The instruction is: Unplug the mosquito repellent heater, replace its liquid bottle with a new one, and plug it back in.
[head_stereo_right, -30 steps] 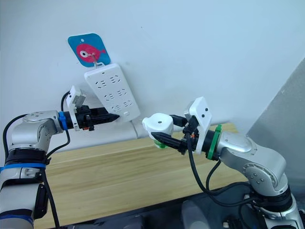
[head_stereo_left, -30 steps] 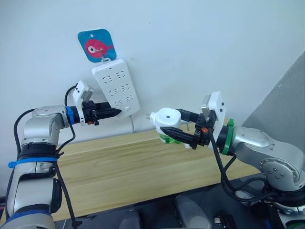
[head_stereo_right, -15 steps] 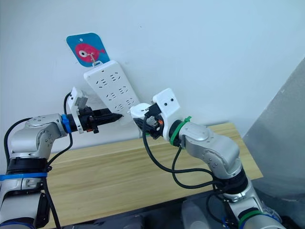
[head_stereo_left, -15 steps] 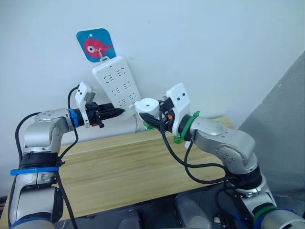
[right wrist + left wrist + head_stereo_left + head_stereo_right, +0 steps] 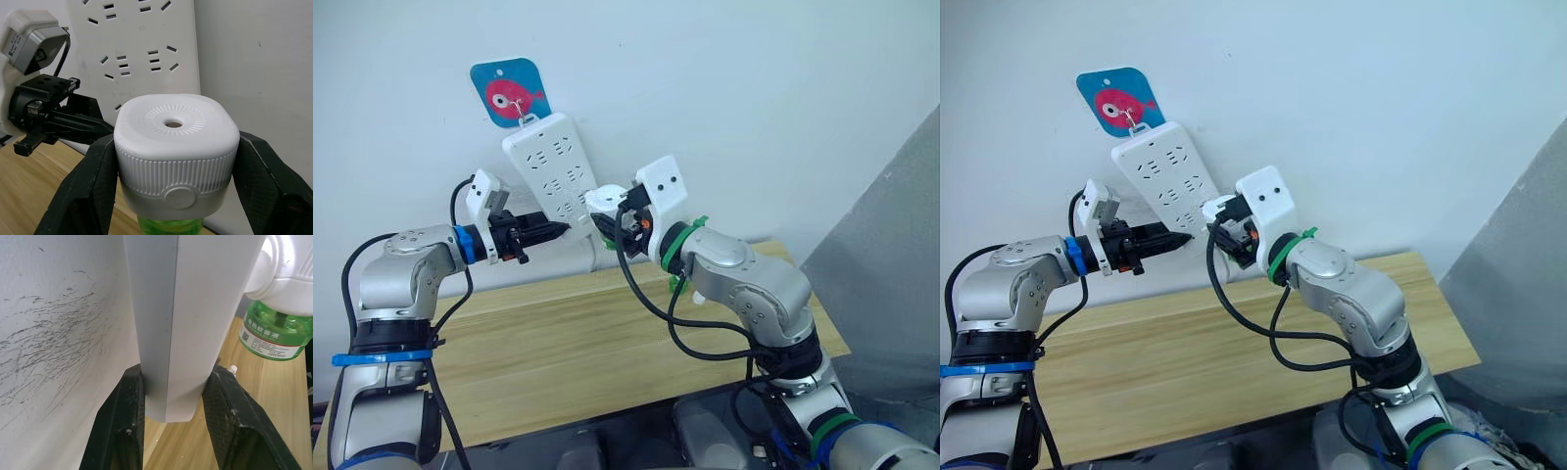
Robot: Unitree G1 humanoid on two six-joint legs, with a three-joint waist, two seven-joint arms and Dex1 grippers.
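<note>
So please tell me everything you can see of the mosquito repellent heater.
The mosquito repellent heater is a small white plastic unit with rounded corners, a ribbed side band, a round button and a vent hole ringed by fine lines. A green liquid bottle with a printed label hangs under it. The right gripper is shut on its sides, holding it close to the power strip on the wall. Its prongs are hidden.

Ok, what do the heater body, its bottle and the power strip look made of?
Mosquito repellent heater: white matt plastic, going by its moulded ribs. Bottle: see-through green, probably plastic, with a paper-like label. Power strip: smooth white plastic, likely hard.
</note>
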